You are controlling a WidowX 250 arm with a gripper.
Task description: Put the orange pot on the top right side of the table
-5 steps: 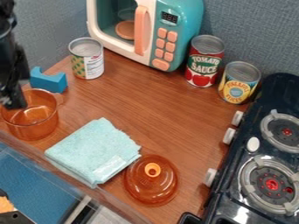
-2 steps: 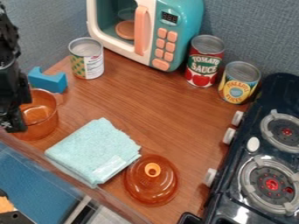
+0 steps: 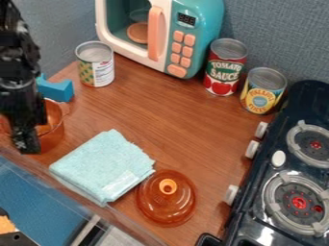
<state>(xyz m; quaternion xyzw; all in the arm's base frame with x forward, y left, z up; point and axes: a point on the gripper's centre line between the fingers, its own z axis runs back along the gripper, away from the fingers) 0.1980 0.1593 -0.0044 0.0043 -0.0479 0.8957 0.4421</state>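
Robot arm (image 3: 16, 45): black throughout, built of blocky, stacked segments with uneven, stepped edges. Grey highlights along the housings. Small pale spots on the mid-section; too small to identify as screws or markings. Claw (image 3: 26, 143): likewise black, angular, with pale grey speckling at its lower end.

The widest way crosses the bare wood of the table (image 3: 173, 120), between the folded cloth (image 3: 106, 166) and the microwave (image 3: 210, 14). At its far right end, 2 things block it: a red can (image 3: 225, 69) and a yellow can (image 3: 262, 92). The stove (image 3: 289, 113) walls off the right side, 3 white knobs jutting from its left edge. Far left, 1 blue block (image 3: 56, 90) and 1 green-patterned can (image 3: 96, 67) stand in the way. Near, a narrower lane runs between the domed lid (image 3: 167, 199) and the knobs.
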